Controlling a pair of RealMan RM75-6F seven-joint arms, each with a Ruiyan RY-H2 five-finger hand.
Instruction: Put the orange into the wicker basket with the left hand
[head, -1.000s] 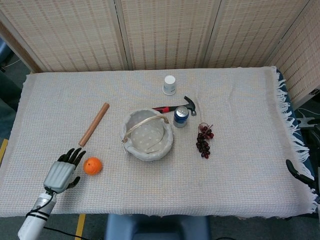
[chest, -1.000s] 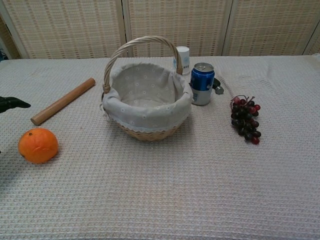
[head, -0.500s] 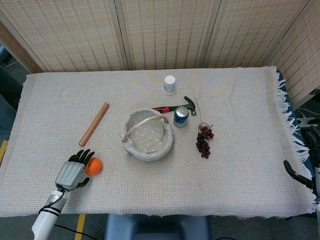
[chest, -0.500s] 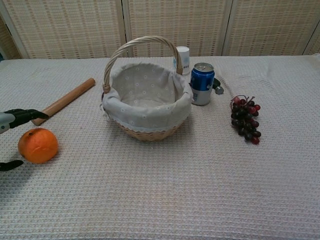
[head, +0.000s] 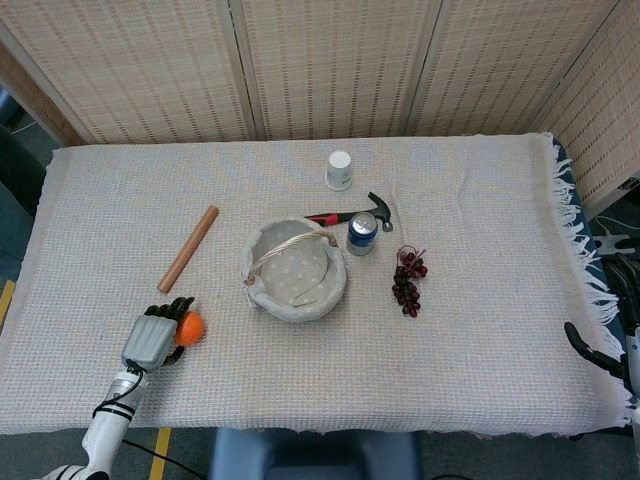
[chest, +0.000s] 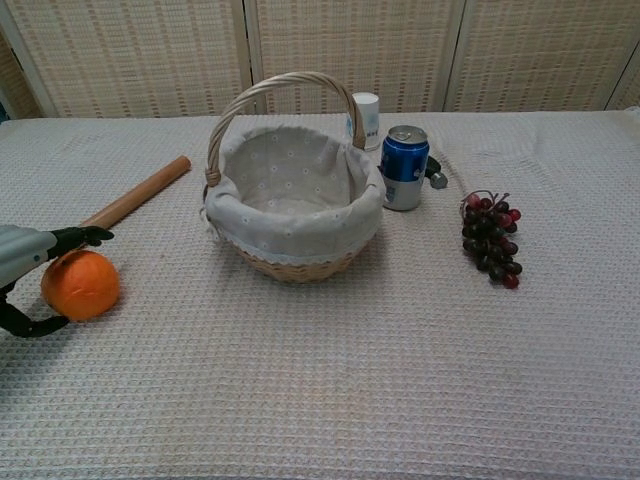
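The orange (head: 191, 328) (chest: 84, 287) sits on the cloth near the table's front left corner. My left hand (head: 154, 337) (chest: 22, 262) grips it from the left. In the chest view its fingers (chest: 88, 237) lie over the orange's top, and the thumb curls under its lower left side. The wicker basket (head: 338, 268) (chest: 290, 268), lined with pale cloth and with its handle up, stands at the middle of the table, right of the orange. Only part of my right hand (head: 598, 353) shows, off the table's right edge, and nothing is seen in it.
A wooden rolling pin (head: 188, 248) (chest: 125, 203) lies just behind the orange. A blue can (head: 362, 232) (chest: 404, 167), a hammer (head: 350, 213), a white cup (head: 339, 170) and dark grapes (head: 408, 282) (chest: 490, 240) lie behind and to the right of the basket.
My left hand has moved right onto the orange and closed its fingers around it. The orange shifted slightly. The right hand has barely moved.
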